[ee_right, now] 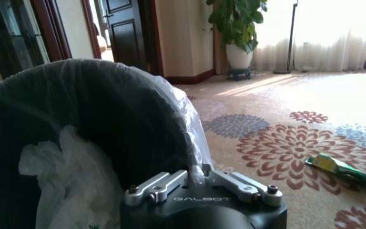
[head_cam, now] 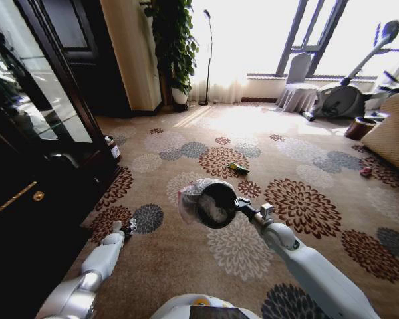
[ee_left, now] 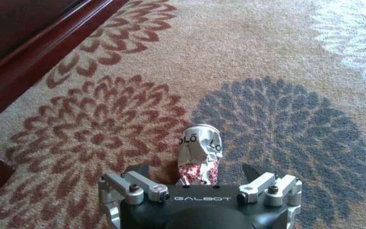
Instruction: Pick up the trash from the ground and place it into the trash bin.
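Right gripper [ee_right: 202,183] clamps the dark round liner-bagged trash bin [head_cam: 209,203] aloft; left gripper [ee_left: 199,183], jaws spread around a crumpled white-and-red can [ee_left: 199,160], next needs closing

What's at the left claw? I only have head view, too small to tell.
Observer: Left wrist view shows a crumpled white piece with red print, standing on the carpet between the fingers of the left claw.
Operator: Gripped?
Observer: No. The fingers are spread, with a gap either side of the piece.
Operator: Right claw's hold on the bin?
Observer: Right wrist view shows the right claw pinched on the rim of the trash bin, with the liner caught under the fingers.
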Robot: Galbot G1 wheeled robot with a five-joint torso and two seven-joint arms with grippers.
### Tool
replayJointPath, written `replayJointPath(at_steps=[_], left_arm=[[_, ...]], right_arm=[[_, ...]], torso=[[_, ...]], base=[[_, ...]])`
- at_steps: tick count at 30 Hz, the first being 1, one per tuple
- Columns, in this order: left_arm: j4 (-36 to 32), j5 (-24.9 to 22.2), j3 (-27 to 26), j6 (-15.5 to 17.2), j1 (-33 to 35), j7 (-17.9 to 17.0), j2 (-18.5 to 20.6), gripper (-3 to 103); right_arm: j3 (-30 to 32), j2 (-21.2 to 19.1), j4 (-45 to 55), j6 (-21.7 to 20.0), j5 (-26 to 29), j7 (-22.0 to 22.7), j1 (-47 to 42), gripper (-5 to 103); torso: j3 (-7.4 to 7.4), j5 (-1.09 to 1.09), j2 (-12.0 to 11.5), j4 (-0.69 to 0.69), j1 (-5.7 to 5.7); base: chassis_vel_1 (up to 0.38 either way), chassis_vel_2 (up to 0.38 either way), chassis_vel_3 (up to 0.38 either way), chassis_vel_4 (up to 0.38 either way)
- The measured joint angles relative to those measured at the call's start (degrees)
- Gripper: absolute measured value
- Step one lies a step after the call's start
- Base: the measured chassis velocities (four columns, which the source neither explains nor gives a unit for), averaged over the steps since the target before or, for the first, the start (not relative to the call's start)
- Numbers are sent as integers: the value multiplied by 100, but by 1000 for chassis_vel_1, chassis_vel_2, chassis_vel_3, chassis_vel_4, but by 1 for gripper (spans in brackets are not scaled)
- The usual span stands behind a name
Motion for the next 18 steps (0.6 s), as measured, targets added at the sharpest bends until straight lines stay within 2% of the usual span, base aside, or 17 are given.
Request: replayJointPath(at_steps=[9, 18], left_arm=[[-170, -14, -3, -13, 79, -68, 23, 97], [-162, 64, 22, -63, 62, -73, 159, 97]], right_arm=[[296, -130, 103, 8, 6, -92, -253, 0], [419, -141, 203, 47, 13, -166, -415, 0]], torso=[[-56, 0, -89, 1, -34], [-197, 1, -308, 1, -110]], base=[[0, 0, 0, 0], [0, 0, 0, 0]])
